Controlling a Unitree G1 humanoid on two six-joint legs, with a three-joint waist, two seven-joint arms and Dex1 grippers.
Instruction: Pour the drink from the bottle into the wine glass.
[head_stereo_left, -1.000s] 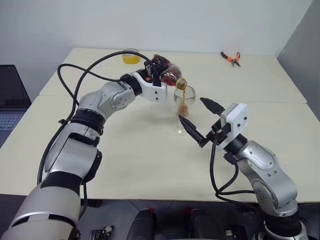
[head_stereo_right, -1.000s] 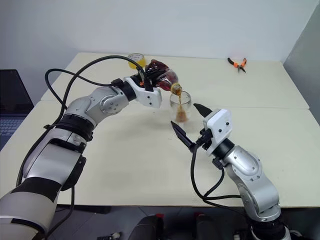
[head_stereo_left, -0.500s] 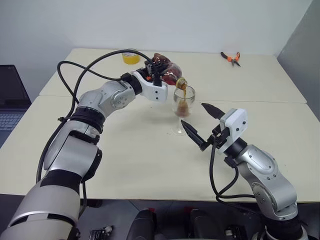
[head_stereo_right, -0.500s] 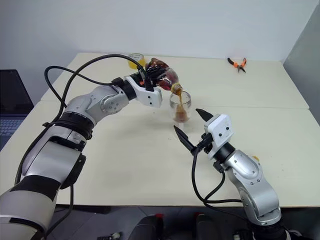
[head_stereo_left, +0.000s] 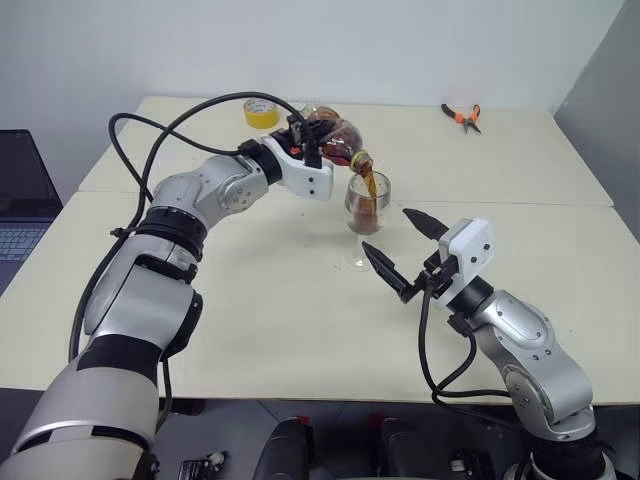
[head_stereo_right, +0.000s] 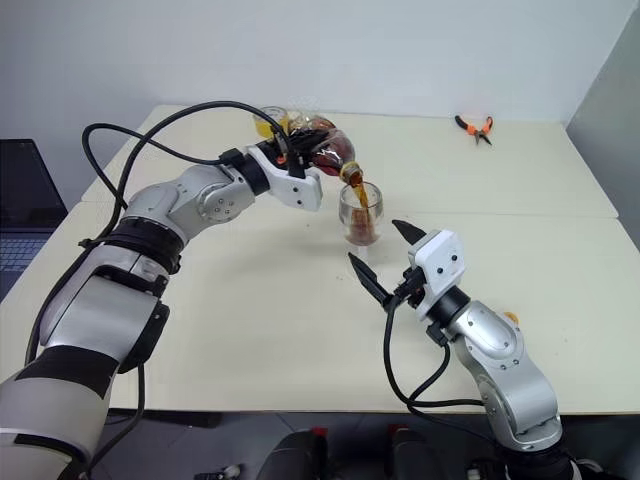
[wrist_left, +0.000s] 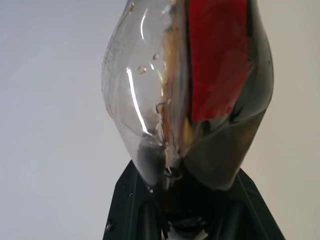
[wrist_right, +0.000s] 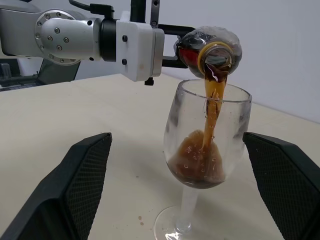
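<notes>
Nearest, the right gripper (head_stereo_left: 402, 253) hangs above the table (head_stereo_left: 250, 320) with its two black fingers spread wide and nothing between them. Just beyond its fingertips stands the wine glass (wrist_right: 207, 145), upright on its round foot, framed between the two pads in the right wrist view but touched by neither. Its bowl holds a pool of the drink (wrist_right: 197, 162), dark reddish-brown and frothy, filling roughly the lower third.

Above the glass rim, the bottle (head_stereo_left: 338, 143) is tipped mouth-down, and a thin stream runs from its open mouth into the bowl. The left gripper (head_stereo_left: 300, 140) is clamped on the bottle's body from the side away from the glass. In the left wrist view the bottle carries a red label (wrist_left: 217, 60); no writing on it can be read, and the liquid fills one side of the clear ribbed body.

Farther off, behind the left gripper, a yellow tape roll (head_stereo_left: 261, 112) lies near the table's back edge. Well to the right of both grippers, orange-handled pliers (head_stereo_left: 461, 117) lie on the far side.
</notes>
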